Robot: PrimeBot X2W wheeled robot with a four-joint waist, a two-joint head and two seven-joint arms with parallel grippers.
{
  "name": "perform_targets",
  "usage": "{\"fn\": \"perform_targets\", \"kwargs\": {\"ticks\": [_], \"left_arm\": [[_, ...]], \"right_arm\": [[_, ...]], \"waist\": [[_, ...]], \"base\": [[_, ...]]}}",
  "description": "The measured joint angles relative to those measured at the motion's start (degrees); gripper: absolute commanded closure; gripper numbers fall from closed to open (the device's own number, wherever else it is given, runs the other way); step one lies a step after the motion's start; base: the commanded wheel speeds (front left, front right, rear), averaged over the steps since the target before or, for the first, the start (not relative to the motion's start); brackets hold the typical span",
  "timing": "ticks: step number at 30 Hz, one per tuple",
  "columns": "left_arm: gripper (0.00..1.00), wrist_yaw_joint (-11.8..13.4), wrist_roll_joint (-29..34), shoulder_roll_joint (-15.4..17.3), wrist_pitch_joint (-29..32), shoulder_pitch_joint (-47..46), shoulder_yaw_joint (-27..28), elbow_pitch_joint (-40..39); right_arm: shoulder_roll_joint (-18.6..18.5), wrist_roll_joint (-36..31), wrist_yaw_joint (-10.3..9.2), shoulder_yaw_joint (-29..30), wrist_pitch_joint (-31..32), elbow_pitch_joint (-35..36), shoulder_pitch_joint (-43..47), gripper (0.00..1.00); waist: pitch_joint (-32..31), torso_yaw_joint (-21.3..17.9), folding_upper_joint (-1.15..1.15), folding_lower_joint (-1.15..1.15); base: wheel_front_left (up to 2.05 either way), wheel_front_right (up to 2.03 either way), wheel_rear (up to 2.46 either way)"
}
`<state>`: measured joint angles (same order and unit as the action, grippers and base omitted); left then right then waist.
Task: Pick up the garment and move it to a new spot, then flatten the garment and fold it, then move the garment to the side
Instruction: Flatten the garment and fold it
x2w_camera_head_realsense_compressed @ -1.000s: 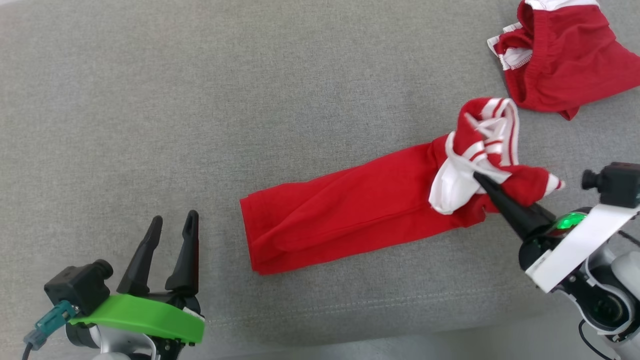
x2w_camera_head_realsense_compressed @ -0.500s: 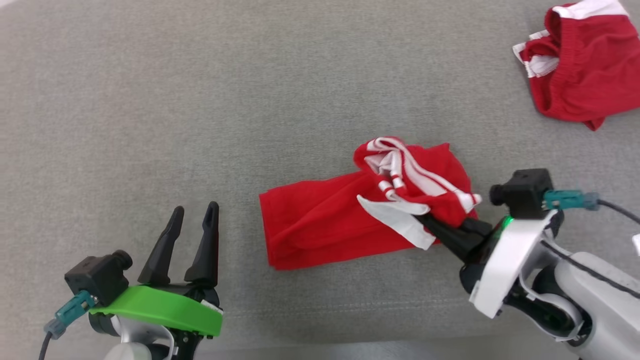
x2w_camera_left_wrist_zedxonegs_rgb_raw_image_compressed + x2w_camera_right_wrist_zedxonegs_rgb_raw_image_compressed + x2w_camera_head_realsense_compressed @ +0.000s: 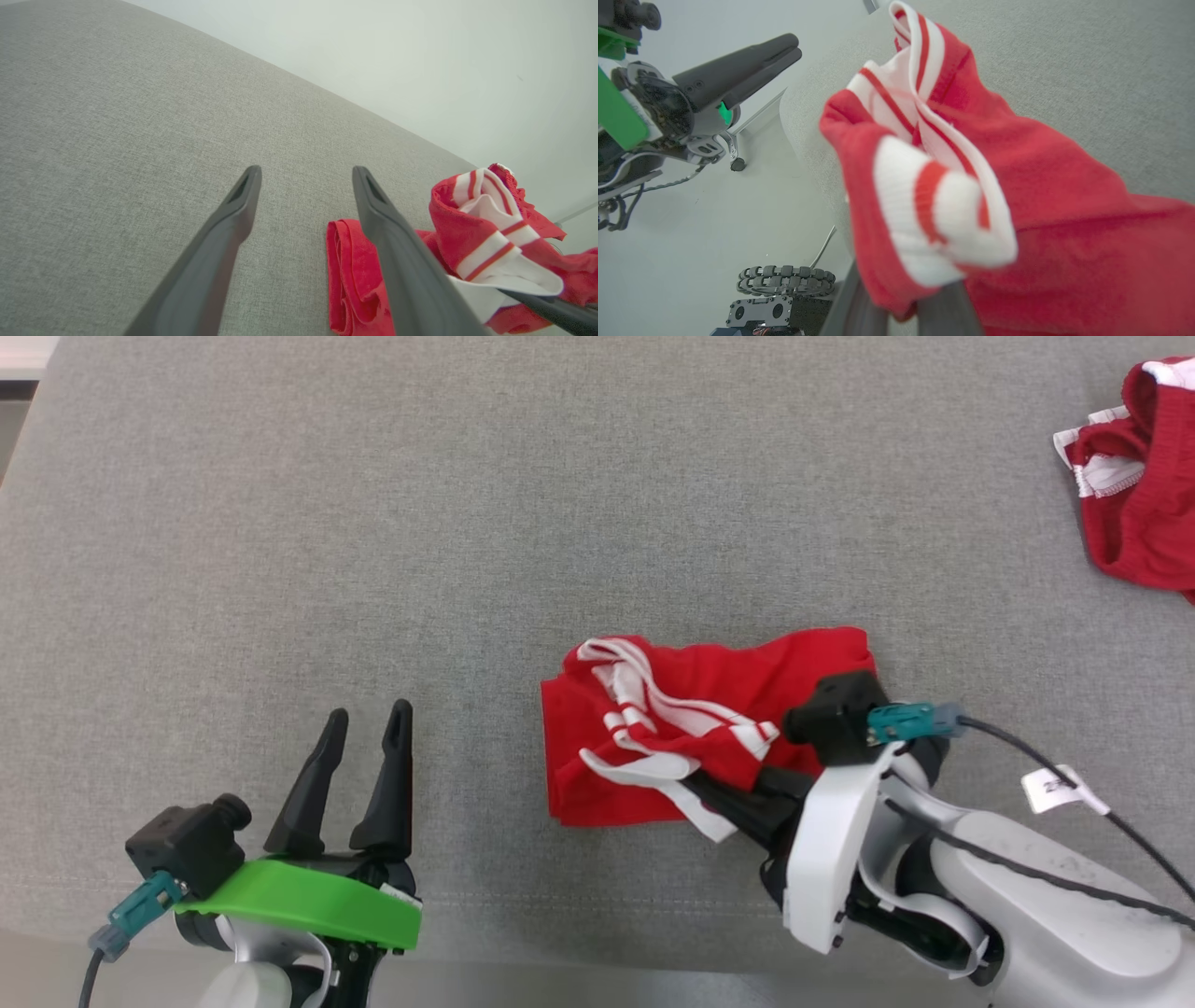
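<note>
Red cloth is now doubled over itself. A second ago the garment (image 3: pixel 709 737) lay stretched out long, and the right pincer (image 3: pixel 693 789) has carried its striped end across, so that this end lies on top of the plain end. The head view has also slid, so part of the shift is only the camera, but the garment is clearly shorter and thicker than before. I judge that this is the fold of the task, nearly laid down. What remains is to let go, perhaps to press it flat, and then to move it aside.

The right pincer is closed tight on the white-and-red striped hem. The garment lies just ahead of its tips and partly over them, on the grey surface (image 3: pixel 373 523). The fold is not neat: the stripes are twisted and a white flap sticks out beside the fingers, so it may spring open on release.

The left pincer (image 3: pixel 369 714) stands wide with nothing between its fingers. The garment is near it, to its right, not touching.

Nothing here serves as a container. A second garment (image 3: pixel 1139 523) lies loose on the same surface, well apart from the right pincer, on the side away from where its fingers point.
</note>
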<state>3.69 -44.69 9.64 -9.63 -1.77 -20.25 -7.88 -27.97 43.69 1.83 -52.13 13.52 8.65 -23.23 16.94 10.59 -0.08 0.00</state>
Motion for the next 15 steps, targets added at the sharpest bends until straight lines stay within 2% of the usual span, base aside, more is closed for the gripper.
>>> {"fn": "perform_targets", "kwargs": {"ticks": [8, 10, 11, 13, 14, 15], "left_arm": [[0.00, -0.11, 0.00, 0.00, -0.59, -0.60, 0.74, 0.66], [0.00, -0.12, 0.00, -0.01, -1.04, -0.60, 0.87, 0.90], [0.00, -0.15, 0.00, -0.01, -1.08, -0.61, 0.87, 1.01], [0.00, -0.15, 0.00, -0.02, -1.09, -0.62, 0.94, 1.10], [0.00, -0.16, 0.00, -0.02, -1.10, -0.62, 1.00, 1.09], [0.00, -0.24, 0.00, -0.03, -1.10, -0.66, 0.89, 1.16]], "right_arm": [[1.57, -0.88, -0.44, -0.90, 0.96, -2.11, -0.09, 1.00], [1.99, -0.97, -0.53, -0.99, 1.09, -2.65, -0.09, 0.93], [2.21, -1.26, -0.65, -1.11, 1.10, -3.00, -0.12, 0.84], [2.64, -1.48, -0.69, -1.62, 1.16, -3.59, -0.27, 0.55], [2.86, -1.52, -0.80, -1.76, 1.16, -3.68, -0.36, 0.12], [3.03, -1.60, -0.96, -1.74, 1.15, -3.87, -0.44, 0.00]], "waist": [[0.17, 0.03, 0.00, 0.00], [0.16, -0.16, 0.00, 0.00], [0.16, -0.26, 0.00, 0.00], [0.13, -0.52, 0.00, 0.00], [0.15, -0.69, 0.00, 0.00], [0.19, -0.84, 0.00, 0.00]], "base": [[0.00, 0.00, 0.00], [0.00, 0.00, 0.00], [0.00, 0.00, 0.00], [0.00, 0.00, 0.00], [0.00, 0.00, 0.00], [0.00, 0.00, 0.00]]}}
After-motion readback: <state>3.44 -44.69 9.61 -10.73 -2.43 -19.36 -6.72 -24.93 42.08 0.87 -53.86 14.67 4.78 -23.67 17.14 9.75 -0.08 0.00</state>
